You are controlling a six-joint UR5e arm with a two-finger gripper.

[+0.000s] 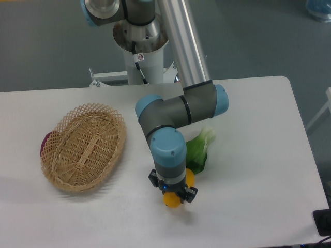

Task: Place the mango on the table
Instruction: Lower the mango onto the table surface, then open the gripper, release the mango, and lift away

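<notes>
Mango: 1, in end effector

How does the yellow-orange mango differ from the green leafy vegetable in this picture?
The smooth yellow-orange mango is held in the claw, mostly hidden; the green leafy vegetable lies free on the white table. The mango is rounded; the vegetable is flat and ruffled. Both are beside the arm.

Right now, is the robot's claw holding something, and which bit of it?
The two-finger gripper holds the smooth yellow-orange mango, pinched at its sides; only its two ends show.
</notes>
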